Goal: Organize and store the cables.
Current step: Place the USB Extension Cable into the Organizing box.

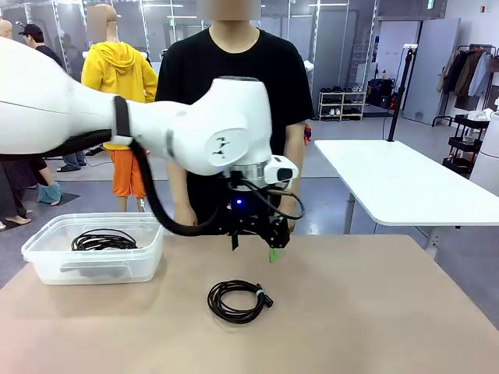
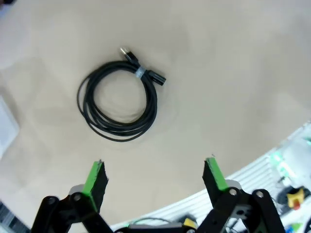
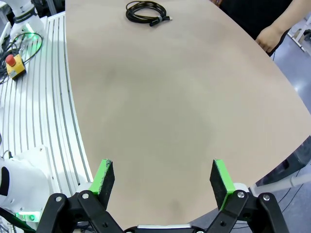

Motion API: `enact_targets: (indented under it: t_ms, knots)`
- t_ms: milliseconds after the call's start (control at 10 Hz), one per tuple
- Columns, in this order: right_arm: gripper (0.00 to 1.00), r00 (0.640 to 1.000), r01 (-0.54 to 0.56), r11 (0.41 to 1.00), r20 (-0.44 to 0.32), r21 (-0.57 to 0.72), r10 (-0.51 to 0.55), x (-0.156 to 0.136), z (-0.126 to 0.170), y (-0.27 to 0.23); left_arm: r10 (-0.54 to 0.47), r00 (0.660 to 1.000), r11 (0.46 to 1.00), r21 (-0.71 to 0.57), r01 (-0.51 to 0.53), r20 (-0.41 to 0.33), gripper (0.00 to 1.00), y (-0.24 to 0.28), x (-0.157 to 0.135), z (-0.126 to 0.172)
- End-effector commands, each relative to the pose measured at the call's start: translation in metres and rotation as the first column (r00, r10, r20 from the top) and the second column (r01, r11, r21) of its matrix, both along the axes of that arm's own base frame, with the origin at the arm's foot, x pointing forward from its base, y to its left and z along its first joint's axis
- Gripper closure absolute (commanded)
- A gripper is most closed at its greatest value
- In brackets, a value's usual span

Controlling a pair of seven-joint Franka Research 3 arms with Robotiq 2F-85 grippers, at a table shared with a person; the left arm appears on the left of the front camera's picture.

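A robotics lab in an open hall: a white robot arm (image 1: 117, 117) over the desk (image 1: 351, 312), a white table (image 1: 405, 183) behind it, glass partitions beyond.

Coiled cable (image 1: 238, 301) on table (image 1: 374, 312), centre. Plastic bin (image 1: 93, 249) at table's left, second coiled cable (image 1: 104, 241) inside. Left gripper (image 1: 253, 243) above table, behind centre coil.

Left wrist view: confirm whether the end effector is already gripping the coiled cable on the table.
No. The left end effector hangs open above the table, its green pads apart from the coiled cable.
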State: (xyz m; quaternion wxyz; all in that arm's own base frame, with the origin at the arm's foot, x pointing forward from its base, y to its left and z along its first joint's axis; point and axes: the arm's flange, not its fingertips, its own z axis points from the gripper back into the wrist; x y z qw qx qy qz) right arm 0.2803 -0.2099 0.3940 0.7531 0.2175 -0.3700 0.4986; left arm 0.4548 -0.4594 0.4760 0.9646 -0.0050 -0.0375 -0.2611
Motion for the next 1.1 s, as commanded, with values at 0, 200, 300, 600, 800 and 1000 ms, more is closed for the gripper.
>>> enact_targets:
  t_ms: [0, 200, 300, 600, 800, 1000]
  knots:
    - [0.0, 1.0, 0.015, 1.0, 0.001, 0.006, -0.015, 0.002, 0.001, 0.0, 0.033, 0.998, 0.998, 0.056, -0.029, -0.059, 0.0, -0.029, 0.017, 0.008]
    - [0.0, 1.0, 0.015, 1.0, 0.001, 0.006, -0.015, 0.002, 0.001, 0.0, 0.136, 0.985, 0.99, 0.043, -0.132, -0.104, 0.0, -0.031, 0.022, 0.0]
    - [0.0, 1.0, 0.015, 1.0, 0.001, 0.006, -0.015, 0.002, 0.001, 0.0, 0.204, 0.973, 0.978, 0.054, -0.199, -0.106, 0.0, -0.032, 0.025, -0.008]
    - [0.0, 1.0, 0.015, 1.0, 0.001, 0.006, -0.015, 0.002, 0.001, 0.0, 0.427, 0.904, 0.904, 0.021, -0.427, -0.009, 0.0, -0.032, 0.028, -0.042]
    - [0.0, 1.0, 0.015, 1.0, 0.001, 0.006, -0.015, 0.002, 0.001, 0.0, 0.565, 0.825, 0.824, -0.059, -0.564, 0.008, 0.0, -0.028, 0.03, -0.067]
    - [0.0, 1.0, 0.015, 1.0, 0.001, 0.006, -0.015, 0.002, 0.001, 0.0, 0.626, 0.777, 0.779, -0.108, -0.617, 0.071, 0.0, -0.026, 0.036, -0.09]
